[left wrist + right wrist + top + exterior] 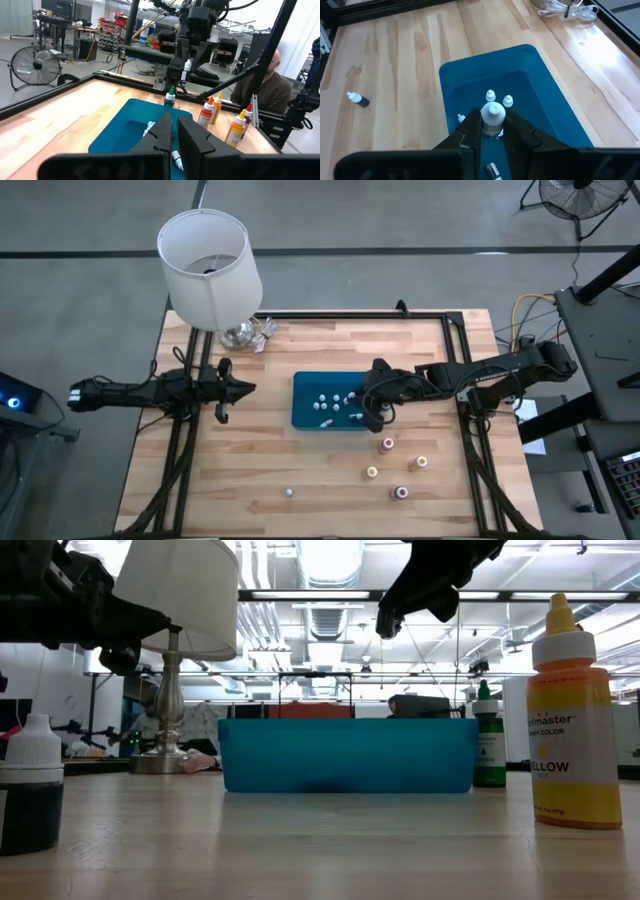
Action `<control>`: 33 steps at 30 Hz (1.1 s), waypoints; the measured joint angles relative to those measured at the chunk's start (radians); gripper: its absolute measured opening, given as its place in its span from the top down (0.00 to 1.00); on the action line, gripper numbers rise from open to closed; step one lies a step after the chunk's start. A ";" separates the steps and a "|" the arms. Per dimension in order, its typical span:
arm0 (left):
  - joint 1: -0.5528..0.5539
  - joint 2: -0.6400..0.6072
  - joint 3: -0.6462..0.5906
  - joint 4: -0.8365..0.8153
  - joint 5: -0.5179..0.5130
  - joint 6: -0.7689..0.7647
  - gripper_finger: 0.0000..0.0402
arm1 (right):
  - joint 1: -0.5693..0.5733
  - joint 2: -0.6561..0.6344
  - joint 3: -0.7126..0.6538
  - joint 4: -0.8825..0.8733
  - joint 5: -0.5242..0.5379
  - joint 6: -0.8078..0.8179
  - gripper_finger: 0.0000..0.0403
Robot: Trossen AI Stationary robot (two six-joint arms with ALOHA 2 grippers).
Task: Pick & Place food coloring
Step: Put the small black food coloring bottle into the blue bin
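The blue tray sits mid-table with several small food coloring bottles lying in it. My right gripper hangs over the tray's right part, shut on a white-capped bottle. Several more bottles stand on the wood to the tray's near right, and a dark one stands alone near the front. My left gripper waits shut and level to the tray's left, touching nothing. My right gripper pinches the bottle between its two fingers just under the white cap. The fingers slant down from the table's right side. The bottle is lifted clear above the tray, cap up.
A lamp with a white shade and a silver base stands at the far left, a bundled cord beside it. A black frame runs along the far and side edges. Bare wood lies near the front left.
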State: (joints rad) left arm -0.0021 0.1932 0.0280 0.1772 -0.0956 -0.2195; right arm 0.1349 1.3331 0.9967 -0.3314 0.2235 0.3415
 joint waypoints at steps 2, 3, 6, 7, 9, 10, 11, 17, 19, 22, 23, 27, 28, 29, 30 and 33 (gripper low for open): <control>0.000 0.000 0.000 0.000 0.000 0.000 1.00 | 0.000 0.000 0.004 -0.001 -0.024 -0.001 0.89; 0.000 0.000 0.000 0.000 0.000 0.000 1.00 | 0.000 0.000 0.007 -0.001 -0.038 -0.001 0.89; 0.000 0.000 0.000 0.000 0.000 0.000 1.00 | 0.000 0.000 0.020 -0.002 -0.069 -0.005 0.89; 0.000 0.000 0.000 0.000 0.000 0.000 1.00 | 0.000 0.000 0.027 -0.006 -0.077 -0.006 0.89; 0.000 0.000 0.000 0.000 0.000 0.000 1.00 | 0.000 0.000 0.039 -0.009 -0.096 -0.010 0.89; 0.000 0.000 0.000 0.000 0.000 0.000 1.00 | 0.000 0.000 0.046 -0.011 -0.100 -0.012 0.89; 0.000 0.000 0.000 0.000 0.000 0.000 1.00 | -0.001 0.000 0.052 -0.018 -0.102 -0.016 0.89; 0.000 0.000 0.000 0.002 0.000 -0.001 1.00 | -0.027 0.000 0.063 -0.085 -0.102 -0.032 0.89; 0.000 0.000 0.000 0.002 0.000 -0.001 1.00 | -0.040 0.007 0.058 -0.094 -0.101 -0.013 0.89; 0.000 0.000 0.000 0.002 0.000 -0.001 1.00 | -0.050 0.034 0.050 -0.133 -0.100 -0.008 0.89; 0.000 0.000 0.000 0.003 0.001 -0.001 1.00 | -0.052 0.044 0.050 -0.137 -0.101 -0.009 0.89; 0.000 0.001 0.000 0.001 0.001 -0.001 1.00 | -0.053 0.095 0.048 -0.125 -0.116 -0.053 0.89; 0.000 0.001 0.000 0.000 0.001 -0.001 1.00 | -0.053 0.113 0.048 -0.118 -0.116 -0.065 0.89; 0.000 0.002 0.000 0.001 0.001 -0.001 1.00 | -0.053 0.129 0.048 -0.108 -0.117 -0.073 0.89; 0.000 0.002 0.000 0.001 0.001 -0.001 1.00 | -0.053 0.147 0.046 -0.098 -0.119 -0.076 0.89; 0.000 0.003 0.000 0.000 0.001 -0.001 1.00 | -0.053 0.181 0.039 -0.060 -0.118 -0.068 0.89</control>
State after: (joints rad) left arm -0.0021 0.1959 0.0277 0.1773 -0.0948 -0.2203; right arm 0.0822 1.5144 1.0360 -0.3913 0.1053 0.2732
